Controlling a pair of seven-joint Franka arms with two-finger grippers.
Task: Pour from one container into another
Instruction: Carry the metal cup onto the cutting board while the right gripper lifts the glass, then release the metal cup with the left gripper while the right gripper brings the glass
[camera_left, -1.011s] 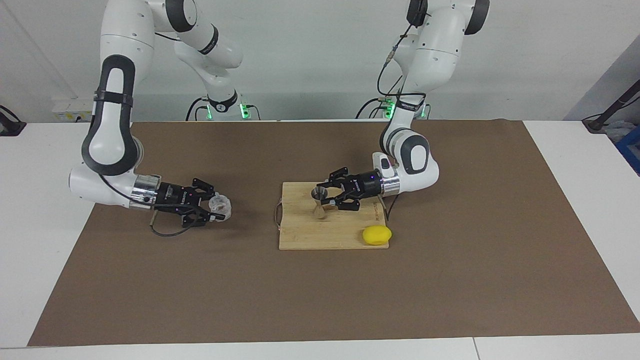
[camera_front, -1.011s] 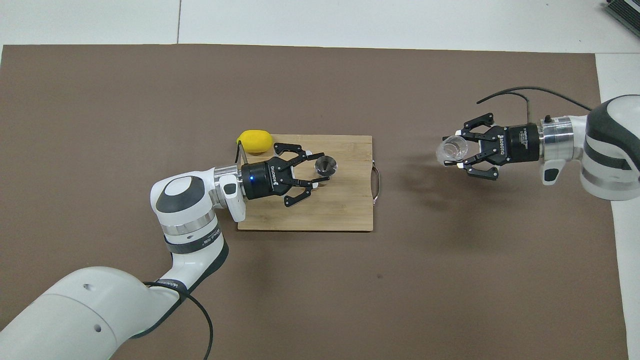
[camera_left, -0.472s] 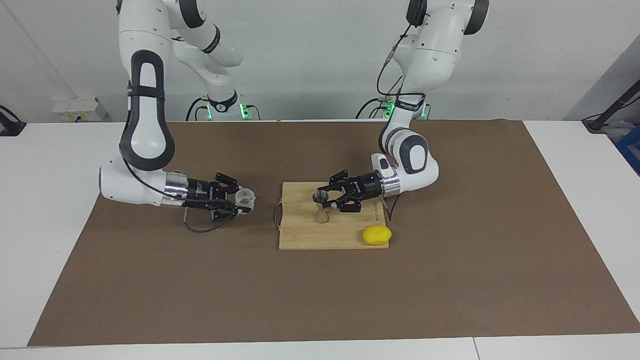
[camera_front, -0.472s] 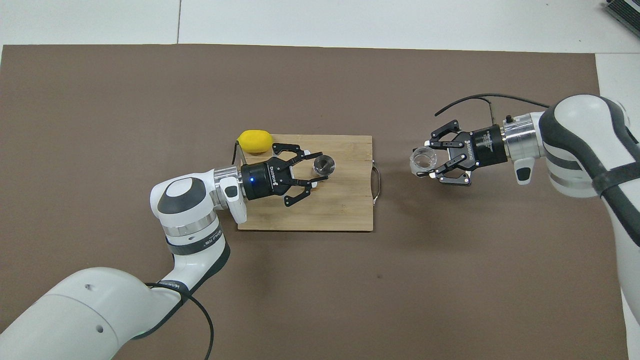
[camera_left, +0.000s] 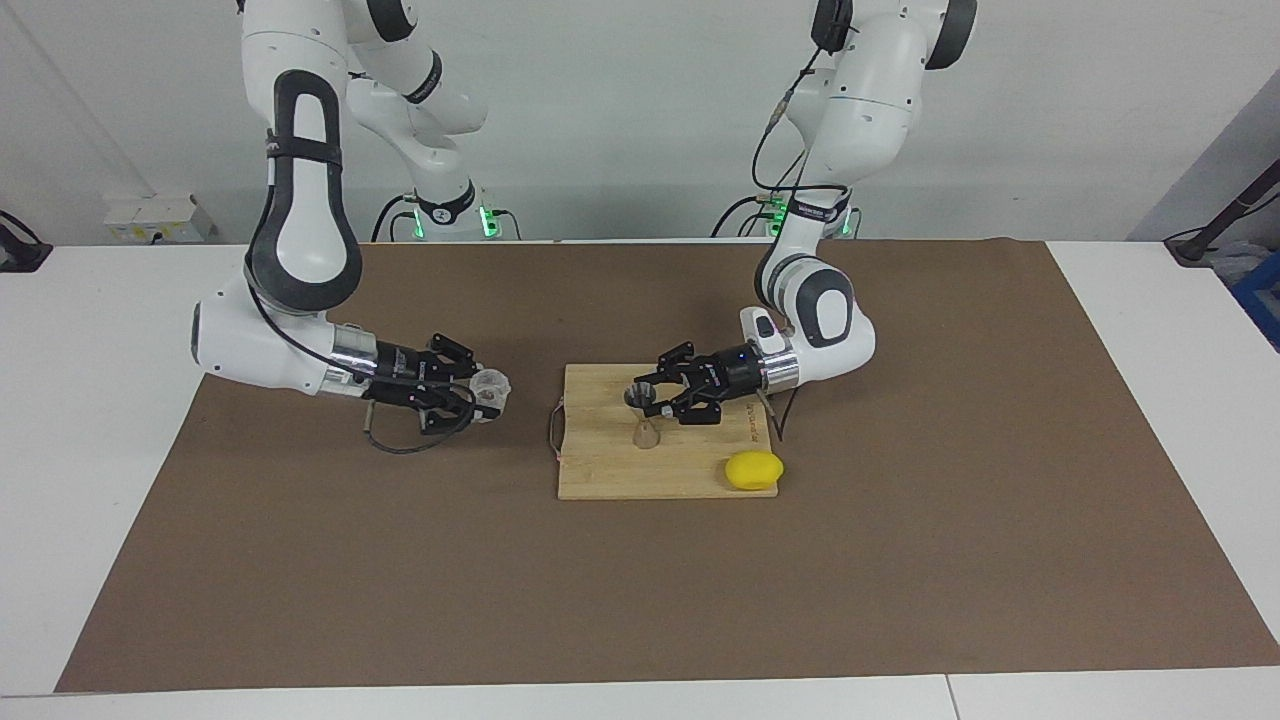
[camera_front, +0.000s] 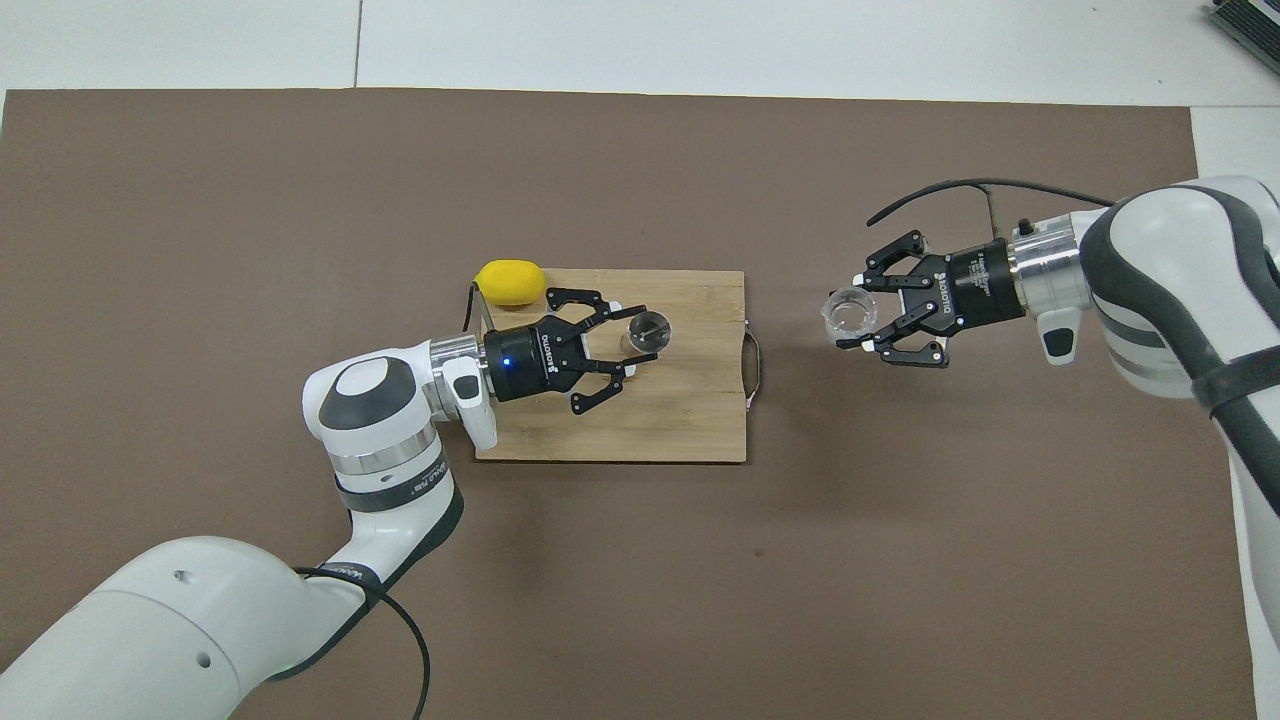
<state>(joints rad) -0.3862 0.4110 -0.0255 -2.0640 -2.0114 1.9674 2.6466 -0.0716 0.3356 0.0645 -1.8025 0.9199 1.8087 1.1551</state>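
Standing on the cutting board (camera_left: 610, 470), the jigger (camera_left: 642, 412) is clasped by the left gripper (camera_left: 652, 398); the glass tumbler (camera_left: 489, 388) is gripped by the right gripper (camera_left: 480, 393) fingers.

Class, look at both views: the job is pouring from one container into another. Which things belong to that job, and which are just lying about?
In the job:
glass, gripped by the right gripper
jigger, upright on the board, at the left gripper

Lying about:
board
lemon, at the board's corner
brown mat
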